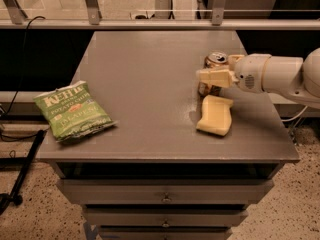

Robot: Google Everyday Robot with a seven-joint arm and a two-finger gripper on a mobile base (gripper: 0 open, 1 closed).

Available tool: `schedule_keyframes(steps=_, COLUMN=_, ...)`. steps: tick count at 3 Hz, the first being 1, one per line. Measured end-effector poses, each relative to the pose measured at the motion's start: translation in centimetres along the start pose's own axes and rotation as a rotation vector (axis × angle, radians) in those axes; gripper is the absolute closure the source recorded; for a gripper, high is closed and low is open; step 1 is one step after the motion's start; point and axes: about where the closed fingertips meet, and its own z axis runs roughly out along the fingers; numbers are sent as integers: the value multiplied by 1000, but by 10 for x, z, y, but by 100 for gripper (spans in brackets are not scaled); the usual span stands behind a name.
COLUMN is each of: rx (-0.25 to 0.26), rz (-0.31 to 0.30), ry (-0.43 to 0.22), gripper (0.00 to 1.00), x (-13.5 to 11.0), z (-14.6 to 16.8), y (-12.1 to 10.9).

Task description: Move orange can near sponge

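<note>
The orange can (217, 60) stands upright at the right side of the grey table (145, 74), its silver top showing. My gripper (220, 73) reaches in from the right and is opening around the can's body, with one cream finger (214, 77) across its front. The pale yellow sponge (215, 115) lies flat just in front of the can, close to it. The can's middle is hidden behind the finger.
A green chip bag (72, 110) lies at the table's front left. A railing with metal posts (92, 6) runs behind the table. Drawers (165, 196) sit under the tabletop. My white arm (285, 76) overhangs the right edge.
</note>
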Motion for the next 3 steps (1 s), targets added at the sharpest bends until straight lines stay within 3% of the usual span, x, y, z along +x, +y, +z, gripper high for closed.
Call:
schedule_keyframes(steps=1, rx=10, rz=-24, ry=0, gripper=0, x=-3, z=-14, y=-2)
schedule_keyframes(steps=2, rx=17, rz=-49, ry=-10, gripper=0, x=0, z=-39, y=-10)
schedule_keyframes(steps=3, rx=40, rz=-76, ry=-35, gripper=0, x=16, z=-87, y=-36)
